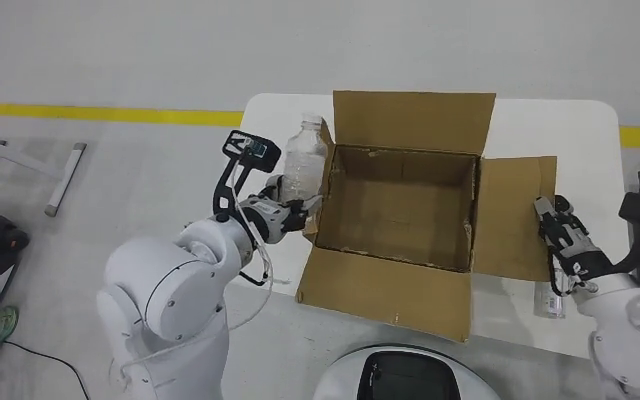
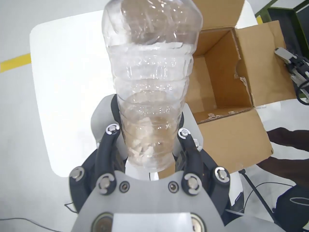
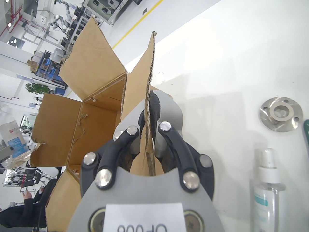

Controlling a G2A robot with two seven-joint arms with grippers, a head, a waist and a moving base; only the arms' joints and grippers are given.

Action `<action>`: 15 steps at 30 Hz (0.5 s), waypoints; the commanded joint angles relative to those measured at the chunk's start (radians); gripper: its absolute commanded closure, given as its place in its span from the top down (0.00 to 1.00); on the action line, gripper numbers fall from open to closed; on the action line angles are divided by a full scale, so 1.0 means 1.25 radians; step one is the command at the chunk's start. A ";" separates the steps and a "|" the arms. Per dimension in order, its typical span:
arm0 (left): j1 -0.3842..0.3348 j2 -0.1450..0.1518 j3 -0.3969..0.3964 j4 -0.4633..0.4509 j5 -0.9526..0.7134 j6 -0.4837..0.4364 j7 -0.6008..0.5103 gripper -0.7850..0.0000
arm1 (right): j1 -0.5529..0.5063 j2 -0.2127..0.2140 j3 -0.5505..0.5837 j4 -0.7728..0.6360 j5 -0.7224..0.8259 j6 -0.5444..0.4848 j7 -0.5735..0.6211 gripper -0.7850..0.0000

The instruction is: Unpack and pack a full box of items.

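1. Top view: the left gripper [image 1: 285, 207] is closed around the lower body of a clear plastic bottle [image 1: 303, 160]. It holds the bottle tipped well over just beside the left wall of the open cardboard box [image 1: 390, 292], over the table [image 1: 560, 125].
2. Left wrist view: its fingers [image 2: 102, 121] press the ribbed sides near the base, and the bottle looks empty.
3. The bottle is probably very light, with thin walls that dent under a hard squeeze and smooth plastic that may slip. The ribbed band low down looks like the firmest hold.
4. The right gripper [image 3: 150, 112] is pinched shut on the box's right flap [image 3: 137, 83], steadying the box.
5. A spray bottle [image 3: 268, 189] and a metal flange [image 3: 280, 113] lie near it on the table.
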 commanded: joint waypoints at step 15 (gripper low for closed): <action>-0.086 0.032 0.132 0.137 0.066 0.070 0.007 0.00 | -0.001 0.004 -0.021 -0.006 -0.049 0.013 -0.021 0.00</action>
